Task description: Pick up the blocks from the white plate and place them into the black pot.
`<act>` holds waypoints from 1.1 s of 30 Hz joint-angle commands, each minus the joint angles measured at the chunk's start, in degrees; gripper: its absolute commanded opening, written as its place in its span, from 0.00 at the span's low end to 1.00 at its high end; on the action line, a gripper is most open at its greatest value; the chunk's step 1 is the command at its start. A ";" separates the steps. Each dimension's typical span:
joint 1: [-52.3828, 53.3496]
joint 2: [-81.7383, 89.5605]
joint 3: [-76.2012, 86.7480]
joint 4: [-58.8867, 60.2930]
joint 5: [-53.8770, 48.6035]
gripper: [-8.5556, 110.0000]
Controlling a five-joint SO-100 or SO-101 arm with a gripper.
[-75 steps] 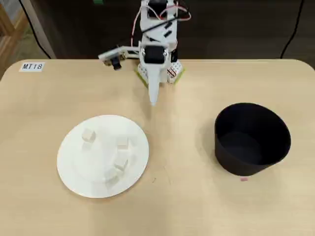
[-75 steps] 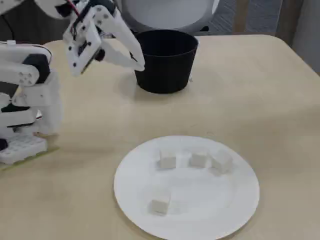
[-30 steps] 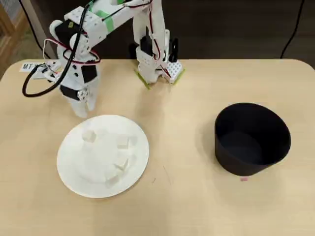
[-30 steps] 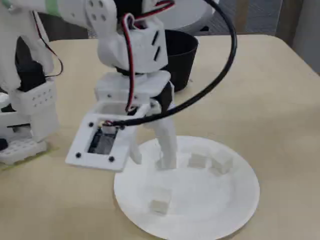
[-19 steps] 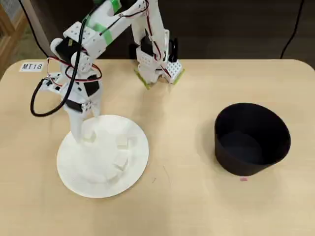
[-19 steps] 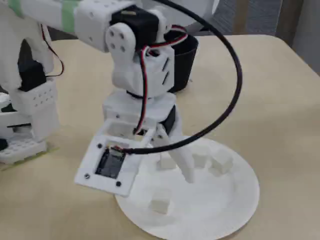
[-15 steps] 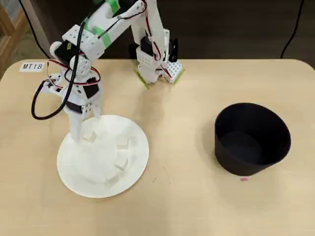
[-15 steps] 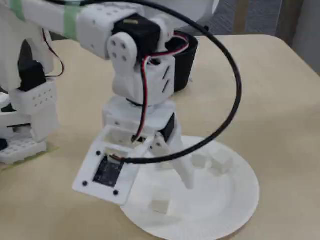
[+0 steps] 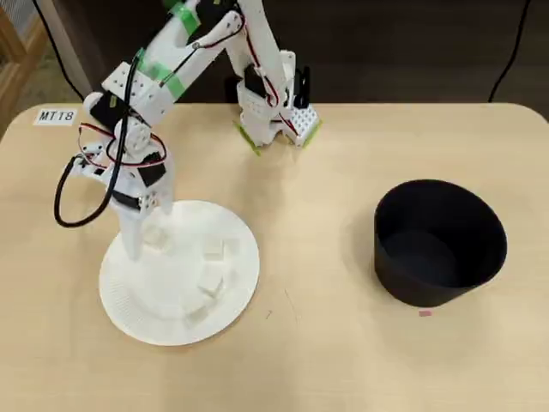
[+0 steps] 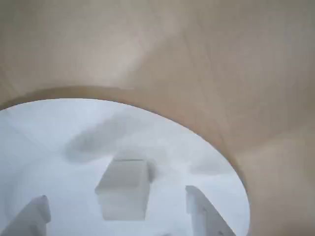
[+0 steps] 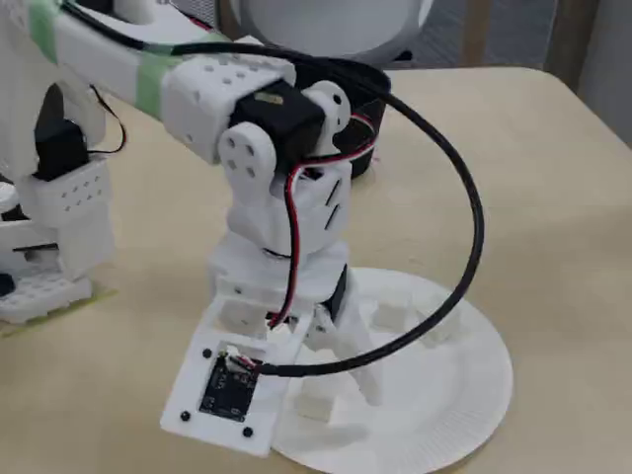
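White cube, target block (image 10: 123,189): lies on the white plate (image 9: 232,283) near its rim at about ten o'clock in the overhead view (image 9: 154,238). In the wrist view it sits between the two fingertips of the gripper (image 10: 118,216), one fingertip (image 10: 34,216) at its eight o'clock, the other (image 10: 202,211) at its four o'clock, with a gap on each side; it is not yet touched as far as can be seen. The jaws stand apart, nothing held. The block's near face appears square, so no long axis matters; it lies slightly toward twelve o'clock of the line joining the tips, so a small further reach or descent seems needed before closing.

Remaining blocks: three more white cubes on the same plate, one near its centre (image 9: 214,250), one below that (image 9: 210,284), one toward six o'clock (image 9: 196,311). All four are on the plate.

Black pot (image 9: 439,242): matte, round, stands at three o'clock of the plate, well apart from it, apparently empty.

Arm (image 9: 163,64): white printed body with green tape bands, red and black wiring, reaching from its base at twelve o'clock down over the plate rim.

Table (image 9: 326,360): light wood-tone surface. Label (image 9: 57,116) at the upper left corner reads "MT18". Small pink mark (image 9: 425,313) just below the pot; unreadable.
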 commanded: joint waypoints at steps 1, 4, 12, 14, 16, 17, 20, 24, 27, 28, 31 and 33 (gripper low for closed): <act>-0.62 0.00 -1.32 -0.97 -1.23 0.40; -0.79 -0.62 -1.32 -1.41 -1.23 0.39; -1.85 -0.97 -1.49 -4.04 1.49 0.18; -2.20 -1.23 -1.49 -4.75 2.37 0.13; -2.64 -1.58 -1.49 -5.45 3.08 0.09; -2.81 -1.67 -1.49 -5.89 3.52 0.06; -3.08 -1.93 -1.49 -6.33 3.69 0.05; -3.78 -1.41 -1.49 -7.21 4.13 0.05; -5.01 1.32 -0.62 -9.14 6.50 0.05; -5.54 3.34 0.18 -9.93 8.26 0.05; -9.23 13.89 6.86 -16.88 15.21 0.05; -12.92 21.45 11.51 -21.53 20.57 0.05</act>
